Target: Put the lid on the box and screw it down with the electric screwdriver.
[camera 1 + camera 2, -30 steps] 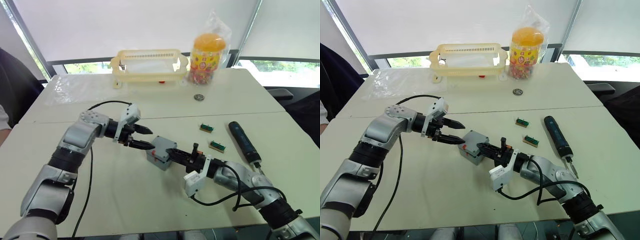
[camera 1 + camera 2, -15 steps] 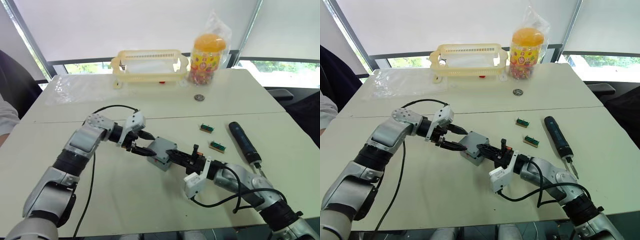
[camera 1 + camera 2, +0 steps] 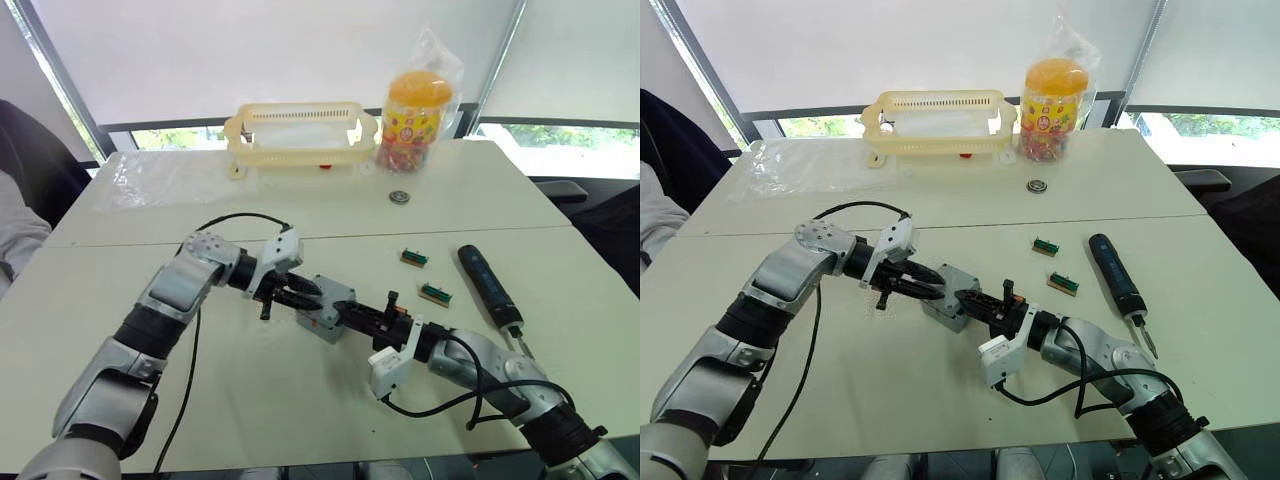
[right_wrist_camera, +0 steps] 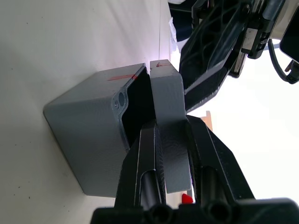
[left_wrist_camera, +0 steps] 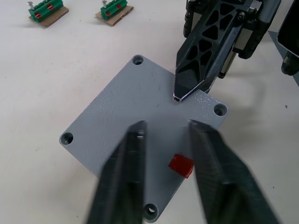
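Meanwhile, the left gripper (image 3: 300, 293) reached in from about nine o'clock, its fingers parted and poised over the lid (image 5: 140, 126) without gripping anything; from the left wrist view the two fingertips straddled the lid's flat face near a small red mark (image 5: 181, 164). The lid sat at the centre of the table (image 3: 250, 400), on top of the box (image 4: 88, 140), which rested on the table. In the right wrist view the lid appeared lifted along one edge, with a dark gap between it and the box's rim, though how far it was seated was hard to judge. The right gripper (image 4: 170, 135) came in from roughly four o'clock with its fingers closed on the lid's edge. Two small green blocks holding screws lay at about two o'clock from the box, apart from each other. Further toward three o'clock, the electric screwdriver (image 3: 487, 285) lay flat on the table, well apart from both grippers. At twelve o'clock, far back, stood a cream basket (image 3: 300, 130), with an orange-lidded jar (image 3: 415, 118) just beside it to the right.
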{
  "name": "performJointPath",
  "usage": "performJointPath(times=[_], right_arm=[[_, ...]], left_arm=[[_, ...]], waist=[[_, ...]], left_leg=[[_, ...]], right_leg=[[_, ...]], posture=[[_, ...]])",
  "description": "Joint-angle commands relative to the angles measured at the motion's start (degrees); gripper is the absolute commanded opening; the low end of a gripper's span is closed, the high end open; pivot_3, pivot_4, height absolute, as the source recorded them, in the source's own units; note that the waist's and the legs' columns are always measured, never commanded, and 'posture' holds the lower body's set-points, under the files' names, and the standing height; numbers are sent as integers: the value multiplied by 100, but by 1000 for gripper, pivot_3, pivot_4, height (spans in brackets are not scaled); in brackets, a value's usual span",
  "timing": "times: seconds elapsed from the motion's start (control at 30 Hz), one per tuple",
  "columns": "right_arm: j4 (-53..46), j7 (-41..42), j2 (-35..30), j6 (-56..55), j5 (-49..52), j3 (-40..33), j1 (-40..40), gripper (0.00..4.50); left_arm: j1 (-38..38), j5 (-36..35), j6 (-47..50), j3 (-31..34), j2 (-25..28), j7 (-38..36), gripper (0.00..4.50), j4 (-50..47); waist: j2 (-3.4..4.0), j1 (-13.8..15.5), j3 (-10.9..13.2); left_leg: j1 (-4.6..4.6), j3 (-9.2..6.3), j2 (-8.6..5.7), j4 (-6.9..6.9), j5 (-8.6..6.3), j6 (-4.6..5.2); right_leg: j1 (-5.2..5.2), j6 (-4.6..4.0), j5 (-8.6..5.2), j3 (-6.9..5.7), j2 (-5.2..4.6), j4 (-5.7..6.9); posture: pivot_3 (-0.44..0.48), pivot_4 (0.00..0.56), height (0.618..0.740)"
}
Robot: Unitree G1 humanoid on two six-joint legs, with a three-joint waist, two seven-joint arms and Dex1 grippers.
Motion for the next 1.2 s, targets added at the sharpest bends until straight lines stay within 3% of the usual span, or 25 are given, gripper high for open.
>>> performJointPath(times=[0.03, 0.3, 0.53, 0.6, 1.2], right_arm=[[-30, 78, -21, -19, -19, 118, 114, 146], [-121, 63, -43, -18, -16, 104, 222, 146], [-418, -18, -168, -19, 13, -109, 413, 3682], [-464, -5, -191, -10, 43, -148, 457, 4479], [19, -167, -307, -269, -6, -202, 24, 4479]], left_arm=[[87, 117, 9, -130, -44, 52, 1306, -17], [306, 277, -2, -430, -68, 29, 1306, -85], [474, 328, -39, -505, -371, 157, 1245, 5], [494, 333, -30, -518, -424, 180, 1245, 4], [849, 361, 443, -497, -230, 444, 1245, -194]], waist=[[0, 0, 0], [-2, 10, -4], [-9, 9, -31], [-18, 4, -41], [-20, -13, -54]], left_leg=[[0, 0, 0, 0, 0, 0], [18, 0, 0, -4, 0, 1], [68, 0, 0, -10, -4, 5], [72, -1, 0, -9, -5, 7], [72, -4, 0, -9, -5, 9]], right_leg=[[0, 0, 0, 0, 0, 0], [17, 0, -1, 0, 0, -3], [67, -3, -4, 0, -1, -9], [71, -5, -5, 0, 0, -9], [72, -12, -9, -1, -1, -9]], posture=[[0, 150, 740], [0, 150, 740], [0, 150, 740], [0, 150, 740], [0, 150, 740]])
